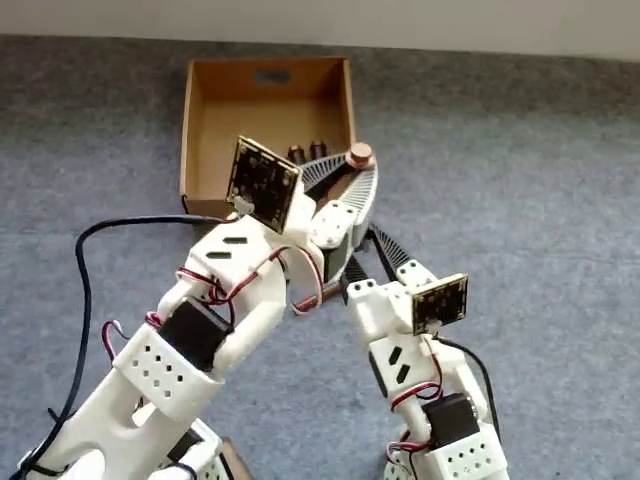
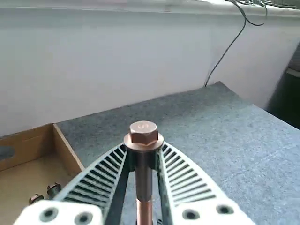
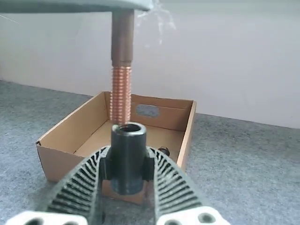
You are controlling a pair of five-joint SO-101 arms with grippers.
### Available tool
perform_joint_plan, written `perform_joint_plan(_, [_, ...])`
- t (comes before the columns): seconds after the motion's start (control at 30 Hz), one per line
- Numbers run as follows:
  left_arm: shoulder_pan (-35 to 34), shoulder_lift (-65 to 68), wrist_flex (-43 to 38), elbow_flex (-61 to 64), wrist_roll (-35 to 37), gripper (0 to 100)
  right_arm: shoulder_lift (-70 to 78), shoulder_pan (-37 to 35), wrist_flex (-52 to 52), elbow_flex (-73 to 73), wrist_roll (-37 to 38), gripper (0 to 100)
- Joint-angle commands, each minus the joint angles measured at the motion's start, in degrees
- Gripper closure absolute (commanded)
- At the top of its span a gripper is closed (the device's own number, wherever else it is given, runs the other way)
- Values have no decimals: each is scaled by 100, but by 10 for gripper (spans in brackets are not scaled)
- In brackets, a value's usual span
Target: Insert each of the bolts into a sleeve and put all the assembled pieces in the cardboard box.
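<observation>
Your left claw (image 2: pixel 144 154) clamps the bolt (image 2: pixel 143 136) upright. Its tip sits right above, maybe just inside, the sleeve (image 3: pixel 127 140) clamped in your right claw (image 3: pixel 129 158).

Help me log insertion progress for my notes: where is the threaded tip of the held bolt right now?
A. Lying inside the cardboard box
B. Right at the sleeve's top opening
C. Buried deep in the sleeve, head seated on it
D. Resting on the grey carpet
B: in the right wrist view the tip of the bolt meets the top opening of the sleeve, with nearly all its thread bare above.
</observation>
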Motion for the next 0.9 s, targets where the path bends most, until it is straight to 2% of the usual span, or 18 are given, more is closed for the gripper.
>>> perform_joint_plan(0.0, [154, 13, -62, -268, 53, 991, -110, 84, -136, 40, 53, 992])
perform_joint_plan(0.27, [127, 13, -62, -110, 44, 990, -110, 84, -127, 40, 53, 992])
perform_joint_plan(0.47, [-242, 13, -70, 180, 44, 990, -110, 84, -119, 40, 53, 992])
perform_joint_plan(0.63, [-259, 13, -70, 409, 44, 990, -110, 84, -119, 48, 53, 992])
perform_joint_plan(0.87, [-277, 13, -202, 171, 44, 990, -110, 75, -110, 48, 53, 992])
